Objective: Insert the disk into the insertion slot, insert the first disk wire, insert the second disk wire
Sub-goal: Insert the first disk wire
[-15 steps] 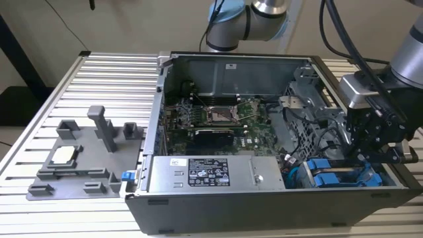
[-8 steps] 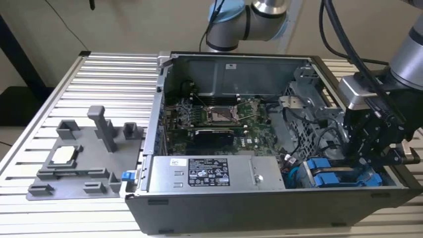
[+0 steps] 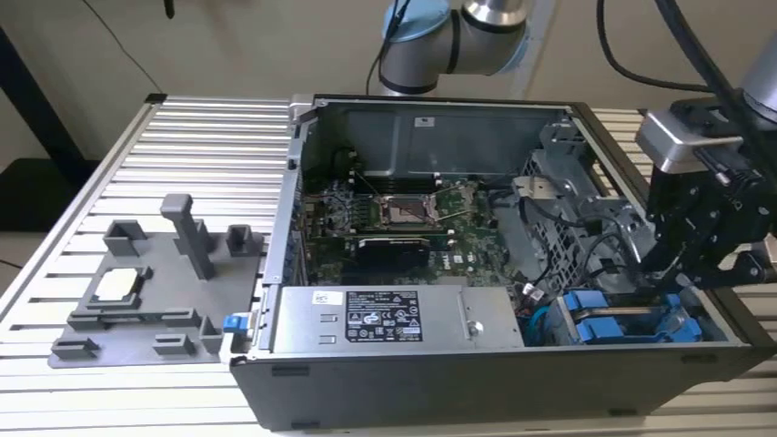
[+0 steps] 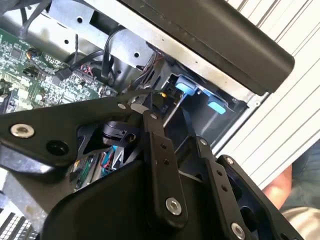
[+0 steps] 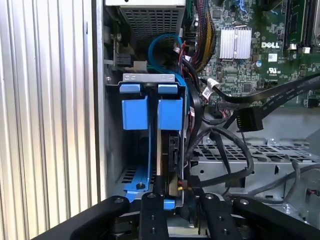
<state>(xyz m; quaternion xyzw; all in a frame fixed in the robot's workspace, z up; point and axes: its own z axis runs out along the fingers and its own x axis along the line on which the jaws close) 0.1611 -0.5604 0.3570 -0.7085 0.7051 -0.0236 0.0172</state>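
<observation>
The gripper (image 5: 180,201) holds its fingers (image 5: 152,212) spread astride the disk (image 5: 172,150) in the insertion slot (image 5: 150,77), so a skewed push could snag the black cables (image 5: 225,141) just beside.

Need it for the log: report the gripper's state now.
Gripper: part open; it is close up against the disk, which sits in the insertion slot.

Slatted table (image 3: 206,146) bears an open computer case (image 3: 486,391) and grey fixture (image 3: 127,332).
</observation>
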